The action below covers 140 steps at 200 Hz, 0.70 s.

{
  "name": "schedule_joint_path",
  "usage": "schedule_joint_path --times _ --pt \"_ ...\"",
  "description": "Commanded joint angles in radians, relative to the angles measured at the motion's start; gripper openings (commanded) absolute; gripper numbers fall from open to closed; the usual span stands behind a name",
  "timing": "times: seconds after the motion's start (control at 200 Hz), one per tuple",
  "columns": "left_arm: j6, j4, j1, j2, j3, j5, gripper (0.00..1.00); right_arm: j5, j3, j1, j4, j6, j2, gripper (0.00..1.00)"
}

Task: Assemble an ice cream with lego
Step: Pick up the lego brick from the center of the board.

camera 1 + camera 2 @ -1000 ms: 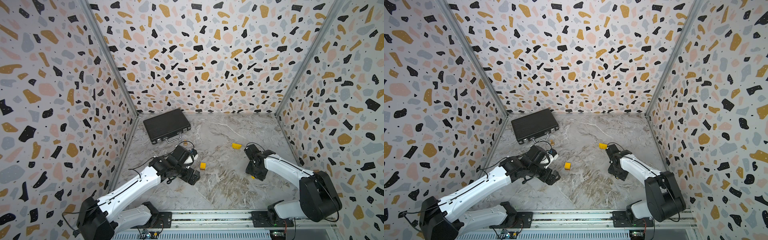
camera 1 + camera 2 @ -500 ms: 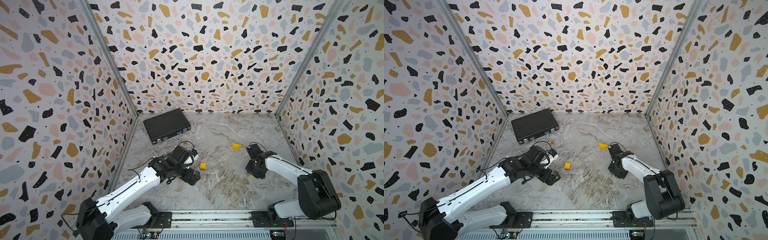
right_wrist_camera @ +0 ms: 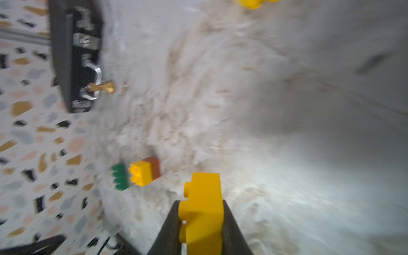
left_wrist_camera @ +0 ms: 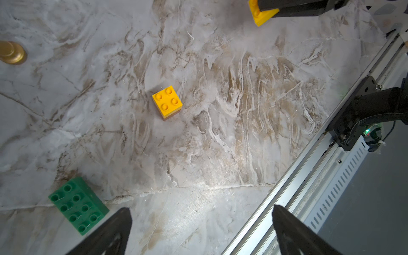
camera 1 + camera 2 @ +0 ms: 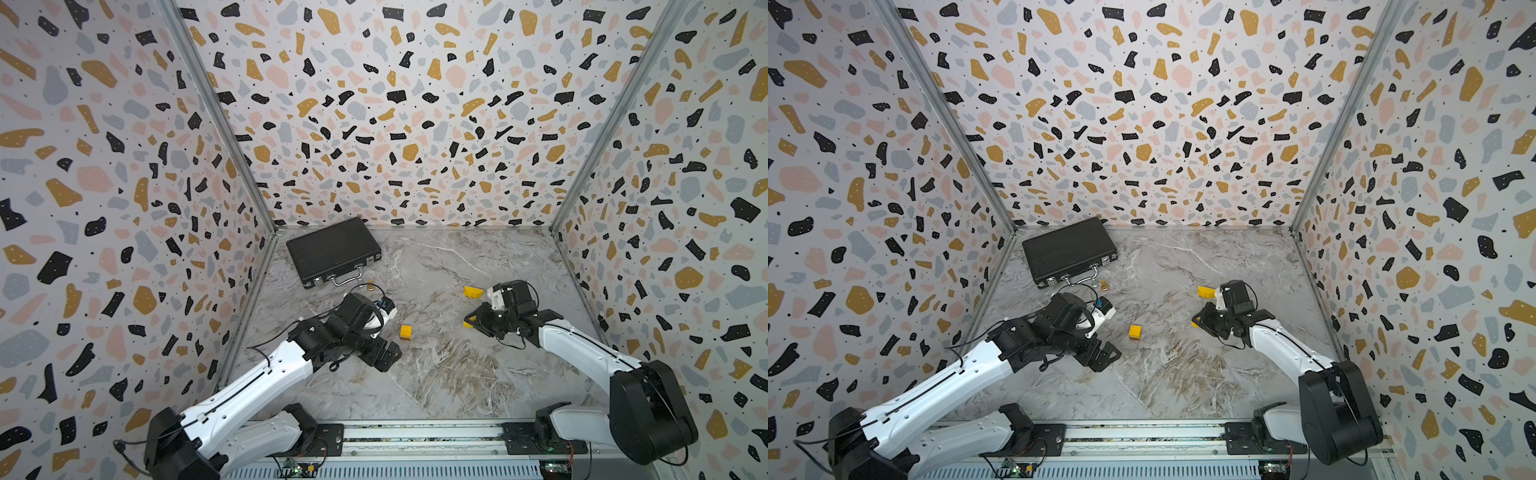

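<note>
My right gripper (image 3: 201,205) is shut on a yellow brick (image 3: 204,187), held just above the marble floor right of centre; the brick's tip shows in both top views (image 5: 468,323) (image 5: 1195,323). A small stack, yellow brick on orange-brown (image 5: 406,332) (image 4: 167,102), stands at mid-floor between the arms. A green brick (image 4: 78,205) lies studs up beside my left gripper (image 4: 201,210), which hangs open and empty; the left arm hides that brick from above. A half-round yellow brick (image 5: 473,292) lies behind the right gripper.
A black case (image 5: 332,251) lies at the back left, with a small gold figurine (image 5: 370,285) in front of its handle. The metal rail (image 5: 415,432) runs along the front edge. Patterned walls close in three sides.
My right gripper has shut on the yellow brick, lifted it and swung it left toward the middle. The left arm has not moved.
</note>
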Motion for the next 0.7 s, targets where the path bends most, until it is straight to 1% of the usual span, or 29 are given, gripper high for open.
schedule_joint_path --times 0.0,0.09,0.15,0.24,0.325,0.375,0.466,0.556,0.636,0.696 --pt "0.083 0.077 -0.003 -0.017 -0.023 0.029 0.99 -0.333 0.074 0.039 0.329 0.062 0.064 0.0" --pt "0.134 0.071 -0.002 0.008 0.007 0.019 1.0 -0.423 0.115 0.062 0.416 0.111 0.119 0.0" --pt "0.167 0.074 -0.003 0.044 0.046 0.021 0.99 -0.464 0.107 0.071 0.504 0.168 0.136 0.0" --pt "0.227 0.066 -0.003 0.138 0.124 0.02 0.99 -0.49 0.066 0.075 0.632 0.245 0.136 0.0" --pt "0.3 0.065 -0.003 0.238 0.202 0.041 1.0 -0.509 0.047 0.078 0.672 0.278 0.14 0.0" --pt "0.332 0.063 -0.003 0.293 0.254 0.061 0.96 -0.521 0.044 0.077 0.667 0.282 0.147 0.0" --pt "0.397 0.078 -0.003 0.359 0.308 0.09 0.94 -0.537 0.042 0.078 0.654 0.274 0.151 0.0" --pt "0.457 0.067 -0.001 0.415 0.353 0.082 0.91 -0.548 0.048 0.077 0.609 0.253 0.147 0.0" --pt "0.49 0.053 -0.001 0.451 0.39 0.093 0.87 -0.54 0.069 0.077 0.501 0.187 0.14 0.0" --pt "0.508 0.063 0.001 0.464 0.399 0.089 0.87 -0.524 0.095 0.077 0.386 0.115 0.13 0.0"
